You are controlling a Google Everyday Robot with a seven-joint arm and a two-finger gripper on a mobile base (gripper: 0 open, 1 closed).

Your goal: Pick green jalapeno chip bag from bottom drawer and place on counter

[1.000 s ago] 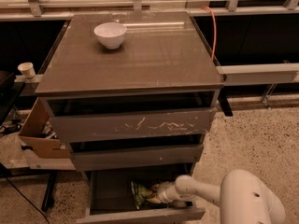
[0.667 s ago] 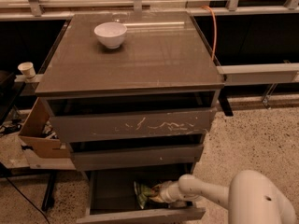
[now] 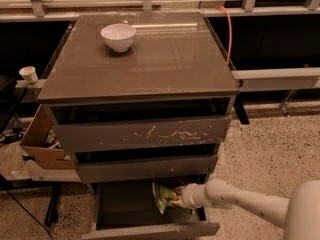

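The green jalapeno chip bag [image 3: 161, 198] hangs at the right of the open bottom drawer [image 3: 120, 204], the tool [image 3: 176, 197] clamped on it, and a white bowl [image 3: 118, 36] sits far-left on the desk [image 3: 165, 59].

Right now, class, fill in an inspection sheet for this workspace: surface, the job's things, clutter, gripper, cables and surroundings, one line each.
surface: the counter is a glossy grey-brown slab; a white bowl stands near its back left.
job's things: the green jalapeno chip bag hangs in the gripper at the right side of the open bottom drawer, not yet on the counter.
clutter: cardboard box at the far left; paper cup above it.
gripper: the gripper is inside the bottom drawer, at the bag.
cables: an orange cable runs down past the counter's back right corner.
surroundings: pale ledge with metal posts behind; speckled floor.
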